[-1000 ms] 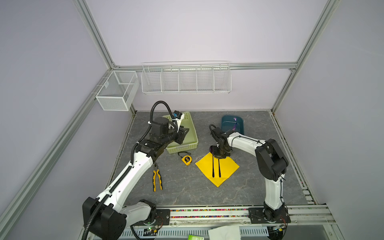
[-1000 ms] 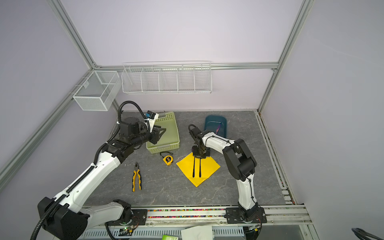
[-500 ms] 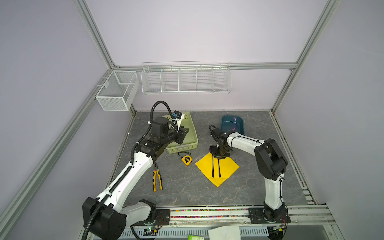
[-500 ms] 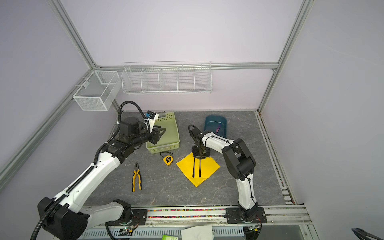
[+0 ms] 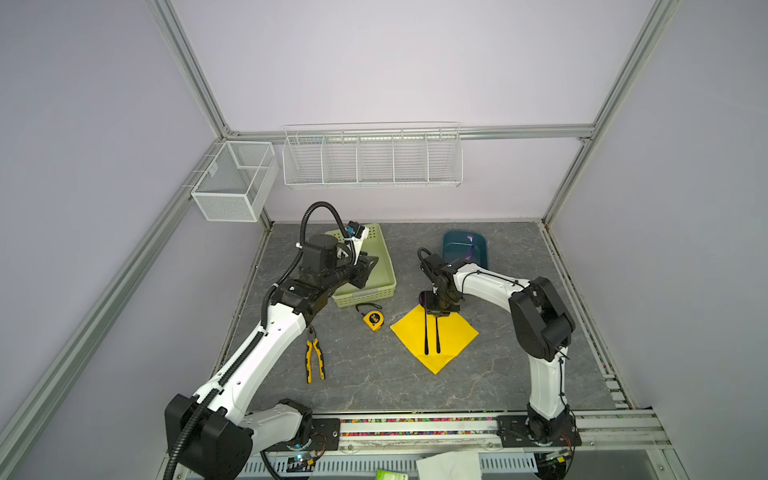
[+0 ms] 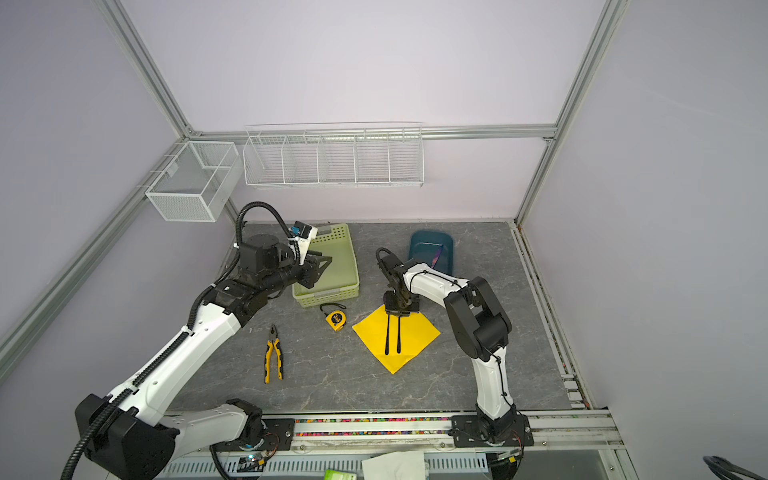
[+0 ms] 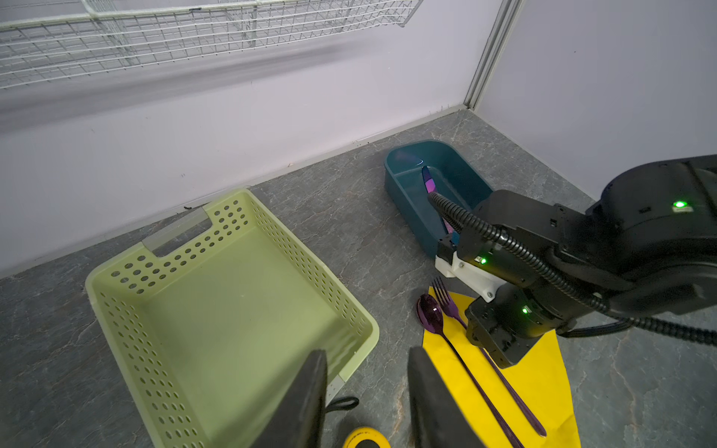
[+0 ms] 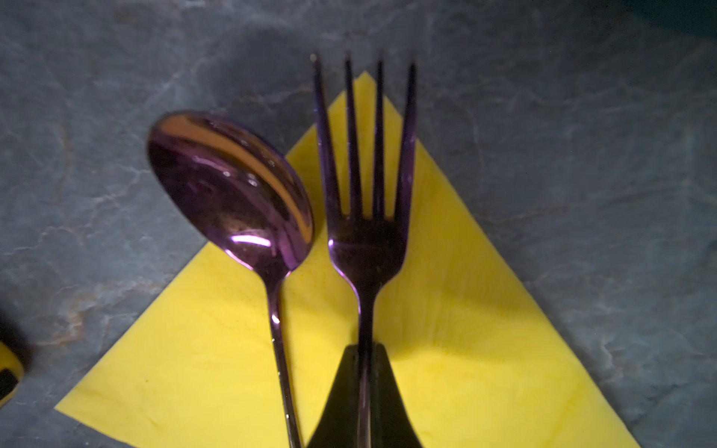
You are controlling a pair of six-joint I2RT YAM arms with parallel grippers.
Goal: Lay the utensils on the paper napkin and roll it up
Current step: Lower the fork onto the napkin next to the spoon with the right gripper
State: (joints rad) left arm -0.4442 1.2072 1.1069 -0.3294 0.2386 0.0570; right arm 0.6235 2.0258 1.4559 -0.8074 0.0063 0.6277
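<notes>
The yellow paper napkin [image 5: 453, 336] [image 6: 415, 336] lies flat like a diamond on the grey table. On it lie the utensils side by side, handles toward the front: the spoon [image 5: 426, 336] [image 8: 232, 186] and the fork [image 5: 437, 336] [image 8: 364, 240], whose purplish heads reach past the napkin's far corner. My right gripper [image 5: 439, 311] [image 8: 364, 351] is down at that corner, shut on the fork's thin handle. My left gripper [image 5: 366, 266] [image 7: 366, 358] hangs open over the green basket, holding nothing.
A green perforated basket [image 5: 368, 296] stands back left. Behind the napkin stands a teal bin [image 5: 457, 249] with one purplish piece in it. A yellow tape measure [image 5: 372, 321] and pliers [image 5: 314, 359] lie left of the napkin. Wire racks hang on the walls.
My right gripper's jaws have closed onto the fork's handle. Both arms stay where they were.
</notes>
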